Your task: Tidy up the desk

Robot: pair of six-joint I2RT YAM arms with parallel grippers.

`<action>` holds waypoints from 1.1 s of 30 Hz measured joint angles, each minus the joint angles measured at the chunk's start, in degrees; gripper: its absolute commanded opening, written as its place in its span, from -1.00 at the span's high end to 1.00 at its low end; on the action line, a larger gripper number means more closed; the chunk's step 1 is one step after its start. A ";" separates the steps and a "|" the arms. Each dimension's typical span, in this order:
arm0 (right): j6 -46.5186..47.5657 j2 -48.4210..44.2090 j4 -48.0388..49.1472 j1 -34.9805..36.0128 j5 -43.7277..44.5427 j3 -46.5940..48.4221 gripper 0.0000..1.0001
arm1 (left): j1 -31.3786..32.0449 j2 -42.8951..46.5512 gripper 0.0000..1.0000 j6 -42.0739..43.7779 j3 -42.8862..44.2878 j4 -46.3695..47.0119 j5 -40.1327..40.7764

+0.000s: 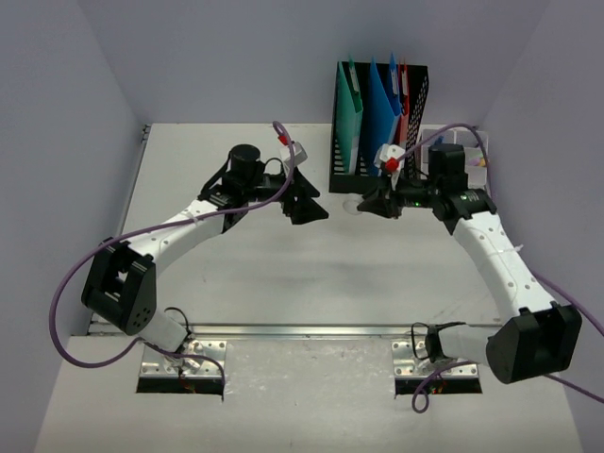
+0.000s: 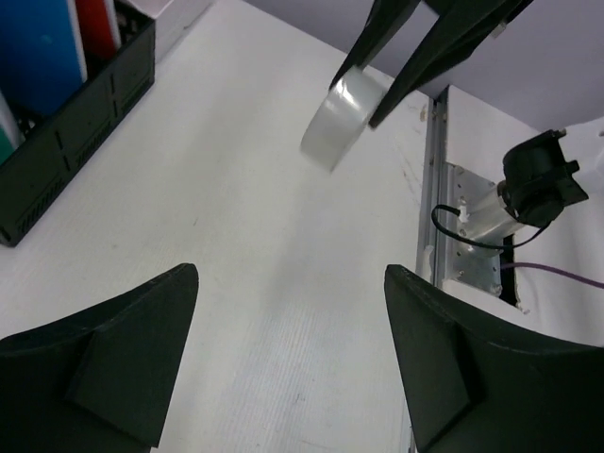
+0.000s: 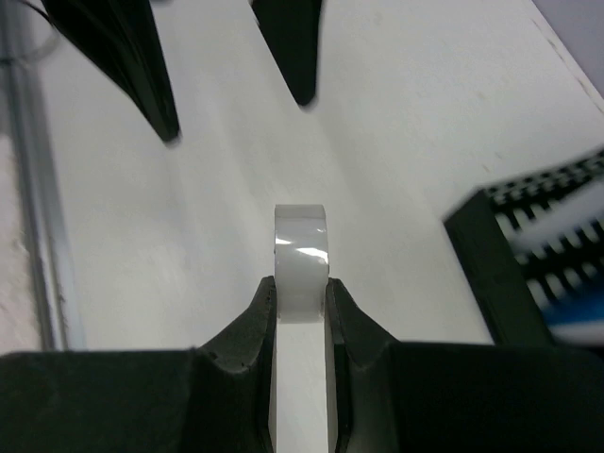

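White flat table [image 1: 283, 274] fills mid frame, metal rail [image 1: 311, 330] at its lower edge. Black mesh file holder [image 1: 377, 156] upper right w/ teal, blue, red folders [image 1: 382, 113] upright. Right tool [image 3: 302, 297] pinches clear tape roll [image 3: 300, 250] (roll on edge); left tool [image 2: 291, 283] spread wide, empty.

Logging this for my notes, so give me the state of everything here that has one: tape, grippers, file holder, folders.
tape roll: on edge, pinched across its width.
right gripper: shut on the tape roll.
left gripper: open, empty.
file holder: upright, holding folders.
folders: standing on edge in the file holder.
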State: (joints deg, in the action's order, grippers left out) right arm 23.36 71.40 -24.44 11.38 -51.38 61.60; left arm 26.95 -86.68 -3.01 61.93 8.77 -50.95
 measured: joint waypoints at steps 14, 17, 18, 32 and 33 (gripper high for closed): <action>43.14 16.20 -21.60 -31.95 16.61 16.92 1.00 | -6.50 -0.44 -0.99 -3.28 4.20 -8.25 2.78; 49.00 19.95 -20.69 -33.43 19.19 19.11 1.00 | -6.43 -1.49 -0.99 -3.36 5.65 -8.34 2.57; 50.67 21.03 -20.37 -33.56 19.90 19.53 1.00 | -6.40 -1.81 -0.99 -3.41 5.87 -8.29 2.52; 61.55 36.91 -5.47 -33.63 30.69 22.01 0.97 | -6.41 -2.09 -0.99 -3.51 3.13 -6.88 3.58; 61.81 37.48 -4.68 -33.65 31.27 22.01 0.98 | -6.41 -2.09 -0.99 -3.51 2.83 -6.89 3.70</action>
State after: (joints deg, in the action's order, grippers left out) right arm 85.16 108.87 -29.13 -22.27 -20.11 83.61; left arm 20.53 -88.77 -6.52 64.76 1.88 -47.26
